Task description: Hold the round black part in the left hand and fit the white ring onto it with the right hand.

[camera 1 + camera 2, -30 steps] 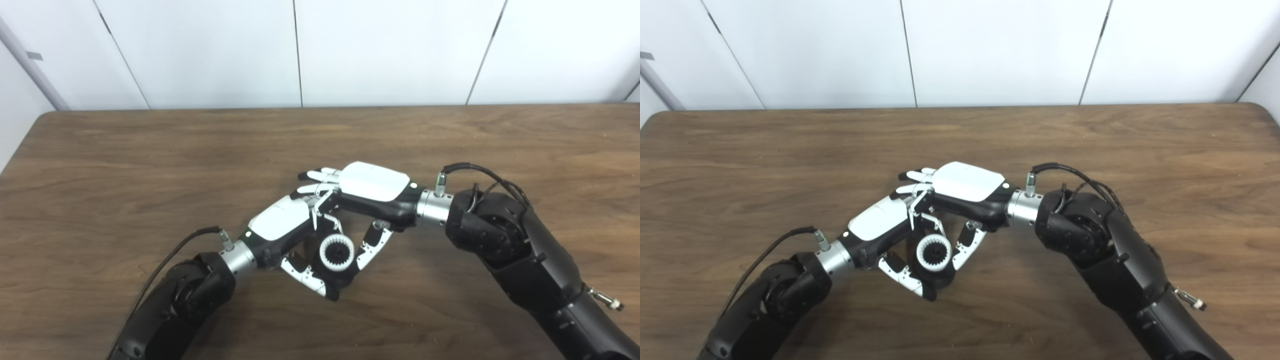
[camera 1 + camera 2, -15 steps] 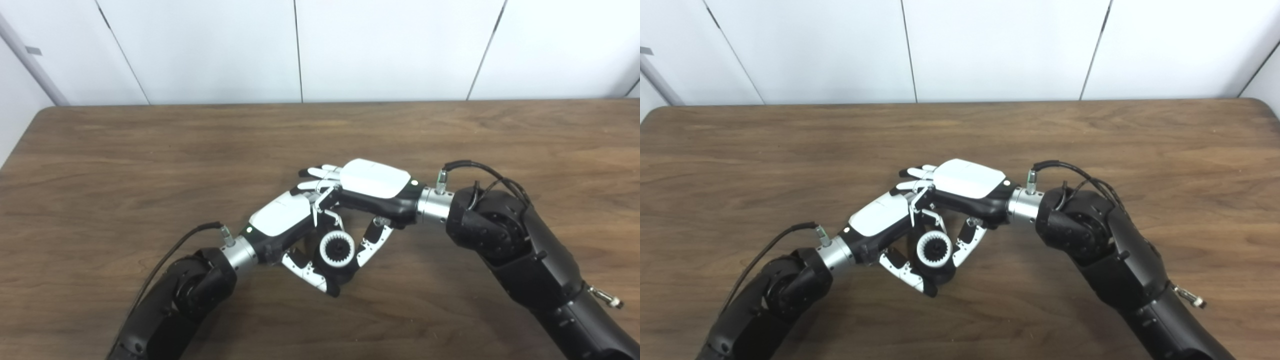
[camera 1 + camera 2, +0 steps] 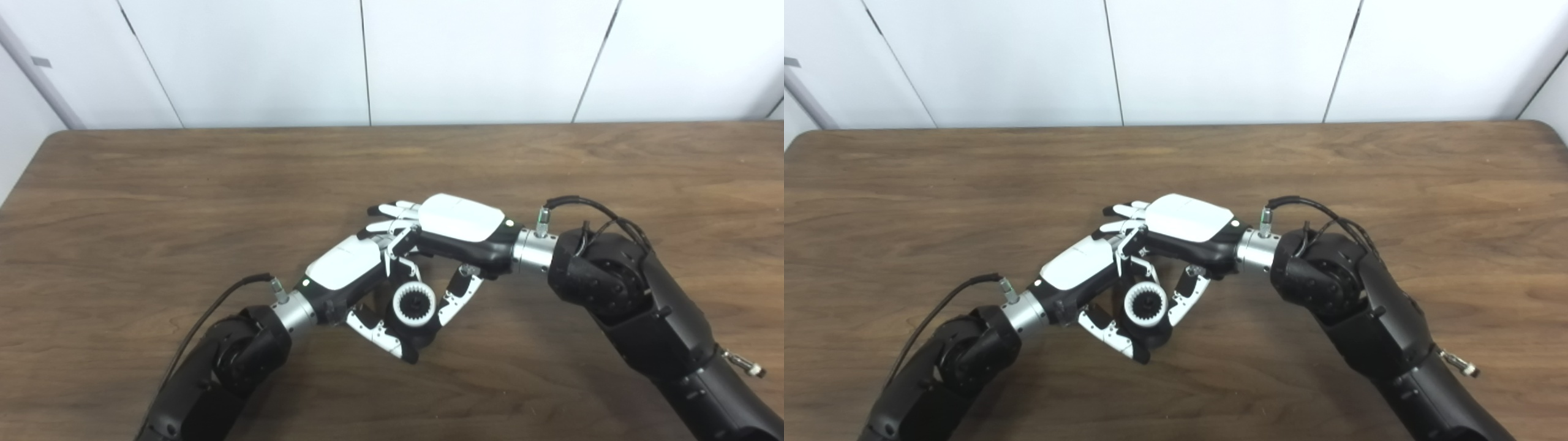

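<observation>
White ring (image 3: 414,304) seated on round black part (image 3: 422,334), left hand (image 3: 355,282) gripping it, right hand (image 3: 450,236) pinching ring.

The two hands crowd the middle of the tabletop (image 3: 184,184) — the right hand (image 3: 456,229) lies over the left hand (image 3: 349,275), their fingers overlapping. The ring (image 3: 414,303) sits hemmed in between both thumbs. All around them the tabletop lies open — far side, left and right alike.

Both robot hands meeting, white ring (image 3: 1145,304) (toothed) between thumbs
</observation>
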### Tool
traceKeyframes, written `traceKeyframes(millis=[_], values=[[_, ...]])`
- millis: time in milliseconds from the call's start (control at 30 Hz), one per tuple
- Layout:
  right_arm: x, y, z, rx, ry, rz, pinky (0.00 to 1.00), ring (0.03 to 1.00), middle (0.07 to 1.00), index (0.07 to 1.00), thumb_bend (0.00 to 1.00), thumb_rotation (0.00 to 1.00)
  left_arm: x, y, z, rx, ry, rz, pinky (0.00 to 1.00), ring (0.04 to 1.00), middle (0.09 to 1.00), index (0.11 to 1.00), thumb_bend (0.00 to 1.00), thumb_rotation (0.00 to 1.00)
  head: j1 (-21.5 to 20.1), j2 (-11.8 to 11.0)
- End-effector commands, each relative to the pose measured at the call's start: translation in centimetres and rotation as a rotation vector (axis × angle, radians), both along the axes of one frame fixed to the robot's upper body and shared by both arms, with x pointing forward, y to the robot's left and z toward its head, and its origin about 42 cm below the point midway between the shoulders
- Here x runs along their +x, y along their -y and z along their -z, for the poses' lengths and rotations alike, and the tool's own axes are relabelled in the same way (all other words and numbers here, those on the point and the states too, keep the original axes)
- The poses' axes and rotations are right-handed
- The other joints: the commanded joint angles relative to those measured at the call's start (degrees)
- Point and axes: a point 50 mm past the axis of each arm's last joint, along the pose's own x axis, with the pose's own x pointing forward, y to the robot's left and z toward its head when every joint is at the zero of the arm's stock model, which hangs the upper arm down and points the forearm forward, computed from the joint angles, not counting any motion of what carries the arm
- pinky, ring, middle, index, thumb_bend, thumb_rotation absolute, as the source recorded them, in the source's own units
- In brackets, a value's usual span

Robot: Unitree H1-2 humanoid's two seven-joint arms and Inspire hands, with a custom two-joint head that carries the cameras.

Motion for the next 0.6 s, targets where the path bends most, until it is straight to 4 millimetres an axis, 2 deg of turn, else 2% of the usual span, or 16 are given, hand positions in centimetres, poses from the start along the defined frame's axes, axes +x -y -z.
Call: traceKeyframes(millis=[0, 567], values=[[0.61, 0.34, -1.08, 0.003, 0.045, -0.006, 1.00, 1.000, 0.892, 0.480, 0.52, 0.14, 0.33, 0.25, -1.79, -0.036, 0.055, 0.014, 1.00, 1.000, 0.886, 0.481, 0.52, 0.06, -0.13, -0.05], [0.51, 0.40, -0.58, -0.019, 0.030, -0.003, 1.00, 1.000, 0.889, 0.481, 0.53, 0.14, 0.32, 0.14, -2.12, -0.021, 0.062, 0.015, 1.00, 1.000, 0.887, 0.481, 0.52, 0.06, -0.07, 0.12]])
